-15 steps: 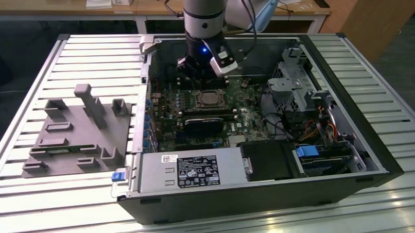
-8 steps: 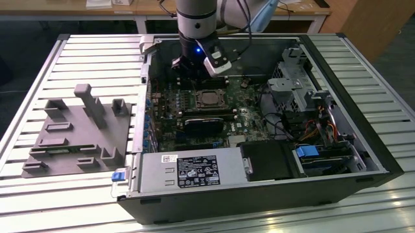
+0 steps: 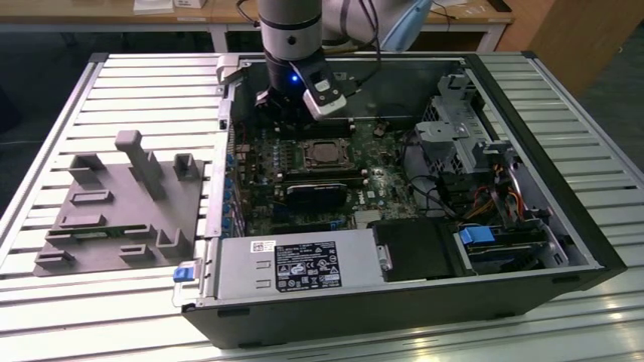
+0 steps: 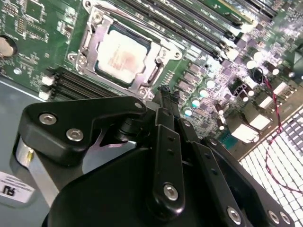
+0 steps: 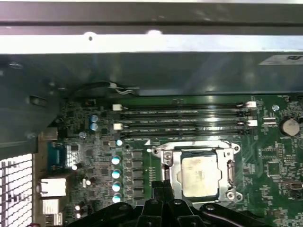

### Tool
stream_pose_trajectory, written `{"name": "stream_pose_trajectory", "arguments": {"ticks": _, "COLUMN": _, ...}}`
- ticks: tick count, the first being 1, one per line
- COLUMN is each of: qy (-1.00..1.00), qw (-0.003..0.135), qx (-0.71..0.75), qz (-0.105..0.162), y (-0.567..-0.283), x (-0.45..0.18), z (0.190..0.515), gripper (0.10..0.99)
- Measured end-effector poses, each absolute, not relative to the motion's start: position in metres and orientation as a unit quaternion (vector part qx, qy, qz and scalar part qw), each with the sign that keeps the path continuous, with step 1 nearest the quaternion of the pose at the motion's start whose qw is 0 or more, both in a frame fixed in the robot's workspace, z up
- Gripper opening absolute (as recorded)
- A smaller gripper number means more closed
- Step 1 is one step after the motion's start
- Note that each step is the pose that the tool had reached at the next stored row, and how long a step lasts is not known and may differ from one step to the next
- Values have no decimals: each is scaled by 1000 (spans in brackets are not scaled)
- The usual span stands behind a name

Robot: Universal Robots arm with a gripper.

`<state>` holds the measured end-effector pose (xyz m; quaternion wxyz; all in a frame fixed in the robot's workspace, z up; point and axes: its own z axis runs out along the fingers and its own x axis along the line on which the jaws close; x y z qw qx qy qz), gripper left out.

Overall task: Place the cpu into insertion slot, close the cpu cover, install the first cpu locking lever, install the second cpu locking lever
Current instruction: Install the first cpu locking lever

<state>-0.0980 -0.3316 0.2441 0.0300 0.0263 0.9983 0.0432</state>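
In both wrist views the small square cpu (image 4: 122,53) (image 5: 201,176) with a silver-grey metal top sits inside the black-framed square insertion slot (image 5: 177,172) on the green motherboard (image 5: 270,165). The thin silvery metal cpu cover (image 4: 87,45) (image 5: 169,156) lies flat around it, and the chip shows through its window. The black gripper (image 4: 165,92) (image 5: 161,187) hovers just beside the socket. Its jaws are pressed together and hold nothing.

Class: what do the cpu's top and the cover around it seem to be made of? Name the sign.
The cpu top: likely metal, matte pale silver-grey, flat with a soft, even sheen. The cpu cover: probably stamped sheet metal with a bright bare finish, since its thin edges catch sharp glints.
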Motion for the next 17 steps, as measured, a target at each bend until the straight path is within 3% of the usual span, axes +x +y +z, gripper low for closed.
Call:
{"name": "stream_pose_trajectory", "arguments": {"ticks": 6, "qy": 997, "qw": 29, "qx": 27, "qz": 64, "y": -332, "x": -108, "z": 244, "gripper": 102}}
{"name": "stream_pose_trajectory", "arguments": {"ticks": 17, "qy": 991, "qw": 28, "qx": 29, "qz": 125, "y": -332, "x": -116, "z": 244, "gripper": 102}}
